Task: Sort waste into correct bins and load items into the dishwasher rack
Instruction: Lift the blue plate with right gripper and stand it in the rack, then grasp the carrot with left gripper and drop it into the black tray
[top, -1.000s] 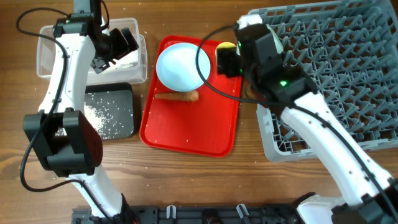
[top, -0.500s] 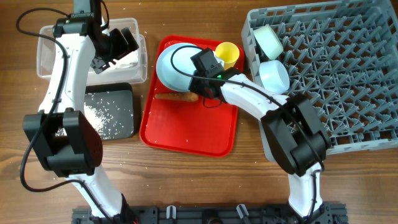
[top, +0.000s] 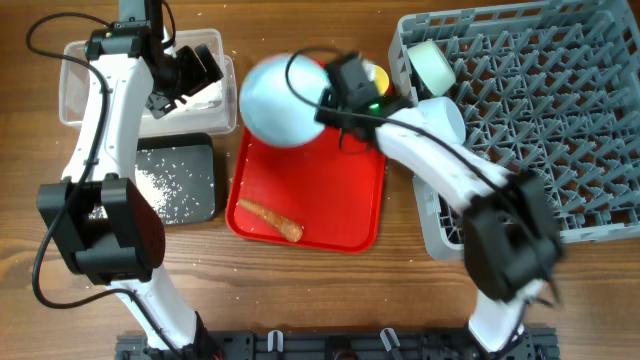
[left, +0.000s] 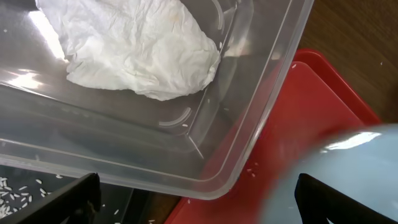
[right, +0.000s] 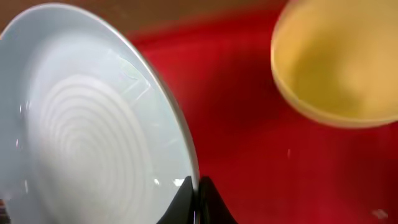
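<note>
The carrot (top: 270, 220) lies flat near the front edge of the red tray (top: 345, 190). It lies slanted. Its thin end points left and a bit back, and its thick end points right and to the front.

To the left, on the bench (top: 300, 290), sits the black tray (top: 212, 150) with rice (top: 160, 185) spread in it.

Farther back, the right claw (top: 328, 98) is closed on the rim of the plate (top: 282, 100). In the right wrist view the two fingertips (right: 186, 202) pinch the plate's (right: 93, 124) edge, and the plate is tipped up. From above it looks blurry and hangs over the far left corner of the red tray. The yellow cup (top: 378, 75) stands just behind the claw, mouth up, at the far right corner of that tray.

At the far left, the left claw (top: 200, 68) hangs over the clear tub (top: 75, 95). Its fingers (left: 56, 199) are wide apart and hold nothing. The napkin (left: 134, 50) lies crumpled in the tub.

On the right is the big grey rack (top: 540, 120). A green bowl (top: 432, 62) and a blue bowl (top: 445, 115) sit in its far left corner, side by side.
</note>
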